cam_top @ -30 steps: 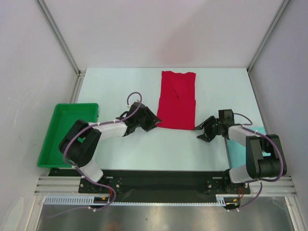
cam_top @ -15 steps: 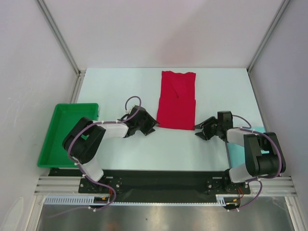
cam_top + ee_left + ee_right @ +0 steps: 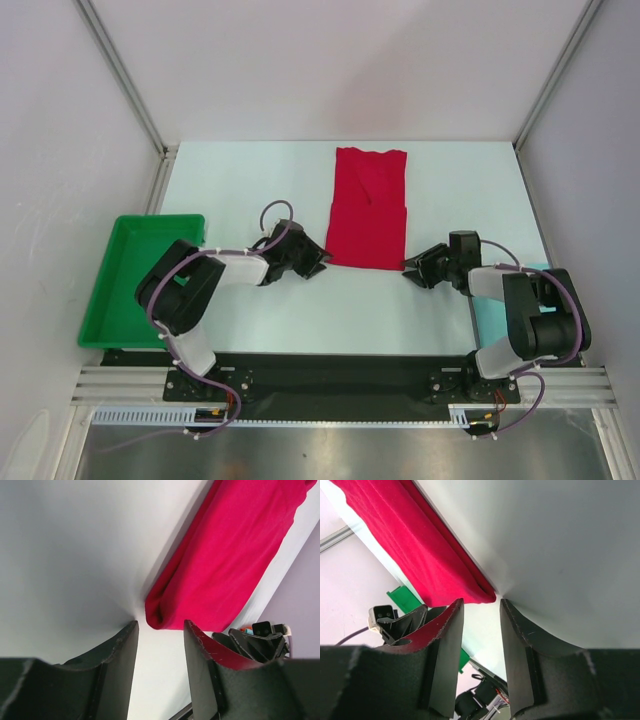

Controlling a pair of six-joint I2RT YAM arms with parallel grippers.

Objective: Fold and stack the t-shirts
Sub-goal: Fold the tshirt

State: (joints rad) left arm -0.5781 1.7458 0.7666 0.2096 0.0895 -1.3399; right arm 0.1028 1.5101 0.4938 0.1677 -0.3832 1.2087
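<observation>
The bright red cloth t-shirt (image 3: 367, 210), folded into a long strip, lies mid-table (image 3: 240, 180); the pale teal folded t-shirt (image 3: 487, 320) sits at 4 o'clock. The left gripper (image 3: 318, 262) at the strip's 7 o'clock corner and the right gripper (image 3: 410, 272) at its 5 o'clock corner both gape empty. Cross-folding and stacking look undone.

No lettering, label, brand or number can be read on the red t-shirt (image 3: 367, 210) or the green tray (image 3: 125, 280).

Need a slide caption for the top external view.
Left gripper and right gripper, jaws apart, at the near corners of the folded red t-shirt.
</observation>
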